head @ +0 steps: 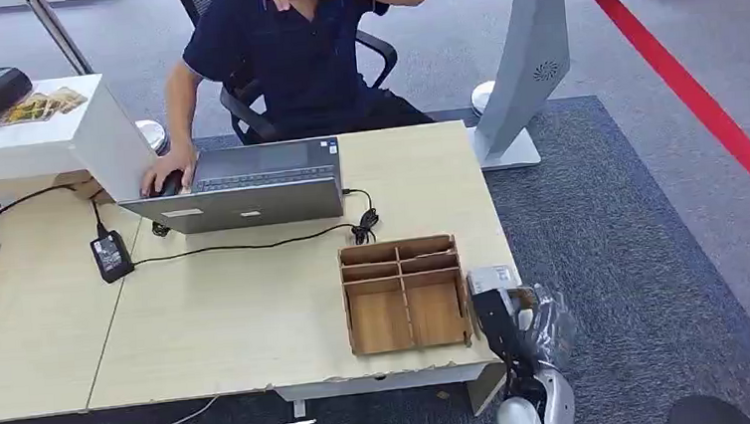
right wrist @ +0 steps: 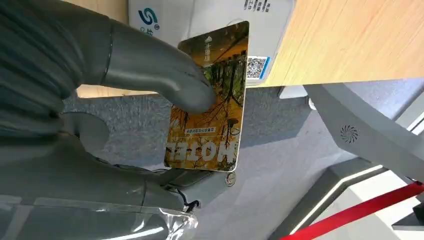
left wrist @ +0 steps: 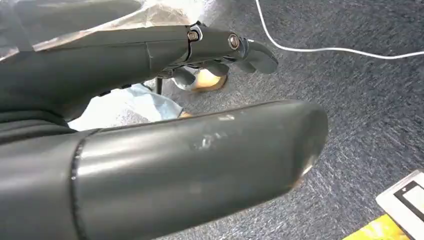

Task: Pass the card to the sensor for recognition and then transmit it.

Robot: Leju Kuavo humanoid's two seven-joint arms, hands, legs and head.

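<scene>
Laptop point(head: 250, 186) beside wooden organizer point(head: 405, 294)

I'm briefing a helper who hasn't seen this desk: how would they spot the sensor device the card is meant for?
Start at the light wooden table and find the wooden divided organizer near its front right corner. Just right of it, at the table's edge, lies the sensor, a small white box beside the right hand. Unlike the brown organizer, it is white plastic with a blue logo and a QR sticker.

A laptop point(head: 250, 186) sits on the table point(head: 209, 323) behind a compartment box point(head: 404, 293) near the table's right edge.
</scene>
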